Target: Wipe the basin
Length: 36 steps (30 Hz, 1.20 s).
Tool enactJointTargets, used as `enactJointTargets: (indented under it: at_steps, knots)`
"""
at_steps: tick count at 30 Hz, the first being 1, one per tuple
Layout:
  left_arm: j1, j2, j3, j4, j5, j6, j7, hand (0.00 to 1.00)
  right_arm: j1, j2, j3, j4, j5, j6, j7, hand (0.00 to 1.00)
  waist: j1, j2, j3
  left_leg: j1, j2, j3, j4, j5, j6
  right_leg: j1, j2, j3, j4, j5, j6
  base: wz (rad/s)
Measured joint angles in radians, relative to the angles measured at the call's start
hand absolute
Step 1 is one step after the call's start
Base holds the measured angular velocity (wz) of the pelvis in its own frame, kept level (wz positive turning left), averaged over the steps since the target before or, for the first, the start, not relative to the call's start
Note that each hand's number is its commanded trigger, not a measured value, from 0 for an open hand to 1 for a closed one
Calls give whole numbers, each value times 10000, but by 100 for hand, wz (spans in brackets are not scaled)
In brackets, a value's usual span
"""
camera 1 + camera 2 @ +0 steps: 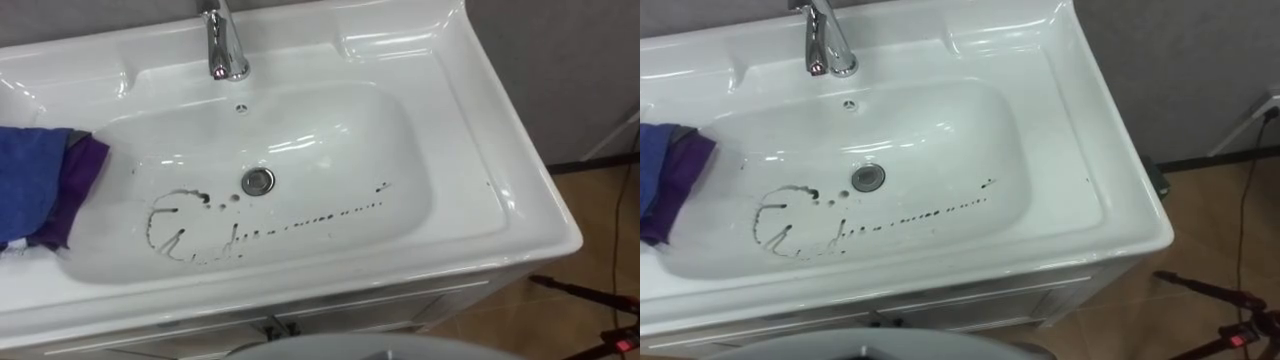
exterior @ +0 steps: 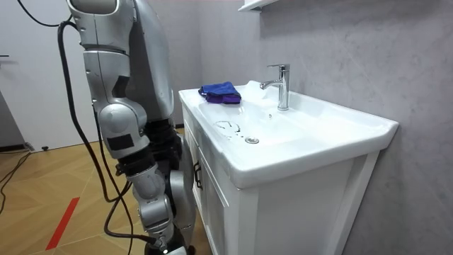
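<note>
The robot stands close against the front of a white vanity, upright, facing the wall. In the room view its right arm hangs straight down at its side, and the right hand (image 2: 161, 239) sits at the lower edge of that view, clear of the furniture. Whether its fingers are spread or curled cannot be told there, and it touches nothing that can be seen.

The basin (image 1: 480, 120) is one white glazed piece with a broad flat ledge all round a rounded rectangular bowl. On the bowl's floor there is a run of dark marks (image 1: 200, 235): a looped scrawl on the robot's left, then a dotted line trailing toward the right, passing just in front of the single round metal drain (image 1: 258, 181). One small overflow hole (image 1: 240, 108) sits in the back wall of the bowl, below the one chrome faucet (image 1: 225, 45), which stands upright at the middle of the rear ledge.

The cloth (image 1: 40, 185) lies bunched on the left ledge, blue on top with purple beneath. Its purple edge droops over the rim into the bowl, well apart from the marks. Whether it is one piece or two cannot be told.

Under the basin is a white cabinet (image 2: 283, 212). It stands on a wooden floor (image 2: 42, 198) with one red strip (image 2: 64, 219). Behind is a grey textured wall (image 2: 354, 57), where a white shelf (image 2: 258, 4) shows at the top. The dark legs of a stand (image 1: 590, 300) rest on the floor to the robot's right.
</note>
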<state>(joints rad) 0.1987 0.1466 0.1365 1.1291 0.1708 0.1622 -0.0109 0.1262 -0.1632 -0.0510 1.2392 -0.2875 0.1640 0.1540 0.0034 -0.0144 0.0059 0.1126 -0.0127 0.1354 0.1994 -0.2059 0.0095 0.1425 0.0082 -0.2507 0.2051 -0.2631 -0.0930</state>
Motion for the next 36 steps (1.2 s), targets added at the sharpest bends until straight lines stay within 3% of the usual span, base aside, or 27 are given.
enactJointTargets:
  at_steps: [14,22,27,31,36]
  knots:
    - [-64,0,4,7,-107,7,24,0,-20,-12,292,55,19,24,9,0,17,45,-14,22,0,-12,4,0,0,34,-1,-30,-4,1,-2,0]
    - [43,-23,449,167,-613,70,147,0,-13,-12,280,41,14,118,-2,0,41,53,-19,20,-6,-84,79,-1,0,165,-20,-169,-34,-1,0,3]
    - [253,-42,600,311,-1031,171,724,0,-54,-17,274,52,-12,236,-111,0,33,67,-28,-166,-22,-200,377,-19,16,182,-68,-397,-28,-1,0,12]
    - [363,-85,1145,347,-1254,221,1076,0,-195,-56,267,57,-1,337,-143,0,131,76,-31,-187,-17,-224,371,-17,16,203,-66,-508,-24,-3,-3,9]
    - [368,-101,1482,380,-1432,231,1813,0,-263,-54,294,56,147,332,-415,0,391,17,-48,-340,-73,-576,456,-12,22,158,-82,-753,-29,-5,-3,16]
